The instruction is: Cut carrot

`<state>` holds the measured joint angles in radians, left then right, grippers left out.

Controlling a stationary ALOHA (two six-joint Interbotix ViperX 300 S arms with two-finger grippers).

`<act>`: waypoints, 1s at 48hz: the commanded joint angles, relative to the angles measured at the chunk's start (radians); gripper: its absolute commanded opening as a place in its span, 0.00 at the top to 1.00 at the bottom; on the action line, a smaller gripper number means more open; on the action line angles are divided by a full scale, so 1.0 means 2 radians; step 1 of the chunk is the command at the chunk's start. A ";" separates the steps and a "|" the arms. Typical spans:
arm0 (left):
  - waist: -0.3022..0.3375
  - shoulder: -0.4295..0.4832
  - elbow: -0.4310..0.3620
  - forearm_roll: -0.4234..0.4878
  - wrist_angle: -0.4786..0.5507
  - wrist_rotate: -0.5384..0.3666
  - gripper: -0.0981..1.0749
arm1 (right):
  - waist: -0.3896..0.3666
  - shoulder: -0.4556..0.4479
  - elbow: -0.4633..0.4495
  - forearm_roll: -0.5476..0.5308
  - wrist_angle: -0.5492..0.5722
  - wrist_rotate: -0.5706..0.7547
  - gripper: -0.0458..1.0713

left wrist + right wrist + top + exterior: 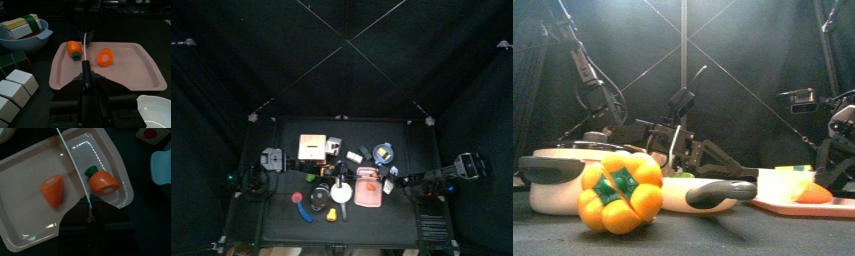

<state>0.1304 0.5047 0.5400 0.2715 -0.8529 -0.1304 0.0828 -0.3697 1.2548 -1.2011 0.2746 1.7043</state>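
Right wrist view is showing the carrot (101, 182) lying in two pieces on the pink board (27, 168), a knife (72, 163) standing between them, apparently gripped by fingers whose spread cannot be told, so lifting away seems next.

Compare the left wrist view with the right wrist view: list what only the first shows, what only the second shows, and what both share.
Only the left wrist view: yellow blocks, white cubes, and a white dish. Only the right wrist view: a small block with a red dot. Both share a blue bowl and the pink board carrying two separate carrot pieces, the green-tipped piece and the plain piece, with a thin knife blade between them.
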 commanded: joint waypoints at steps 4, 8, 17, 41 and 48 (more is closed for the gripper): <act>-0.002 -0.009 -0.002 0.002 -0.002 -0.001 0.44 | -0.008 0.000 0.003 0.005 0.003 0.002 0.70; -0.002 -0.011 -0.002 0.003 -0.002 -0.001 0.44 | -0.008 -0.001 0.002 0.005 0.003 0.002 0.70; -0.002 -0.025 -0.001 0.003 0.001 0.000 0.44 | -0.008 -0.010 0.000 0.005 0.003 0.002 0.70; -0.005 -0.054 -0.001 0.012 0.015 0.001 0.44 | -0.006 -0.056 -0.007 0.005 0.005 -0.006 0.70; -0.005 -0.054 -0.001 0.012 0.015 0.001 0.44 | -0.006 -0.057 -0.007 0.004 0.005 -0.006 0.70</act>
<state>0.1289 0.4264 0.5522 0.2930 -0.8176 -0.1289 0.0813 -0.4709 1.2502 -1.1904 0.2777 1.6904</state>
